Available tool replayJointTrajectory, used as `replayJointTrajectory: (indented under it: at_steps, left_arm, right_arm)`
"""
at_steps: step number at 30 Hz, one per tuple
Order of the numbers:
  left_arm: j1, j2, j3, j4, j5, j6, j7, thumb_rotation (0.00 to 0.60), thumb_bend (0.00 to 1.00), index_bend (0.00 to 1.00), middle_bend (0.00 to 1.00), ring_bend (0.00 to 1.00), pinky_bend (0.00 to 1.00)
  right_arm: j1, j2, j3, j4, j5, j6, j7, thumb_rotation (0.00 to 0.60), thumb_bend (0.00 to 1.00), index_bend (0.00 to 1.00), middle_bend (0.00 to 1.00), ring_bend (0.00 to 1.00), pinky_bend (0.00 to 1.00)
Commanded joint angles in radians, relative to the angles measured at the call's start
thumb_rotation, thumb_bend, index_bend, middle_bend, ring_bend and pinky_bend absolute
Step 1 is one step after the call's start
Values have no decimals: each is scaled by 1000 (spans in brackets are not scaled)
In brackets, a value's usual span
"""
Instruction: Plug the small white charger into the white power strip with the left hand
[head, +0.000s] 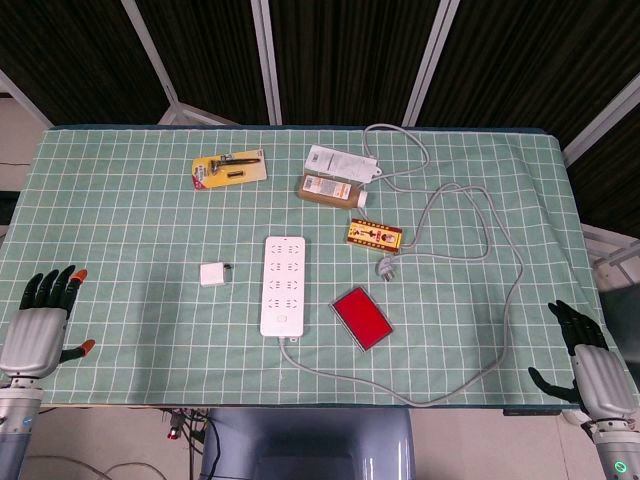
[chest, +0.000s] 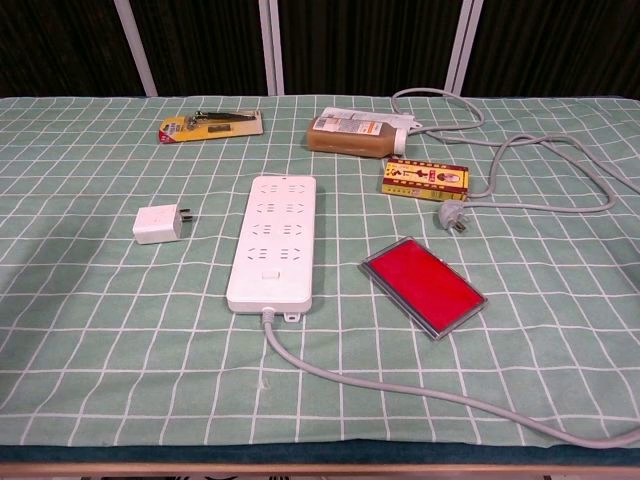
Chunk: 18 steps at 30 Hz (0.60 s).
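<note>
The small white charger (head: 213, 274) (chest: 159, 223) lies flat on the green checked cloth, its prongs pointing right toward the white power strip (head: 284, 284) (chest: 274, 240), a short gap away. The strip lies lengthwise mid-table with its sockets facing up. My left hand (head: 42, 322) hovers at the table's front left edge, far left of the charger, fingers spread and holding nothing. My right hand (head: 590, 365) is at the front right edge, also with fingers apart and empty. The chest view shows neither hand.
The strip's grey cable (head: 470, 380) (chest: 400, 388) loops along the front and right side to a loose plug (head: 386, 267) (chest: 452, 218). A red case (head: 362, 317) (chest: 424, 286) lies right of the strip. A yellow box (head: 374, 235), brown bottle (head: 330, 189) and tool blister pack (head: 229, 170) sit behind.
</note>
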Motion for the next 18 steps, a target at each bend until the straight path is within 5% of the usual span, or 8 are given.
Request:
replayJointTrajectory:
  at_steps: [1,18]
  left_arm:
    - [2,0,-3,-1,0,-5,3,600,51,0,0,0,0]
    - [4,2,-21,-17,-7,-60,45,600,60,0,0,0,10]
  right_arm:
    - [0,0,0,0,-1,2,0,600,338,0,0,0,0]
    - [-7,-29,5,46,-62,67,12,600,338,0,0,0,0]
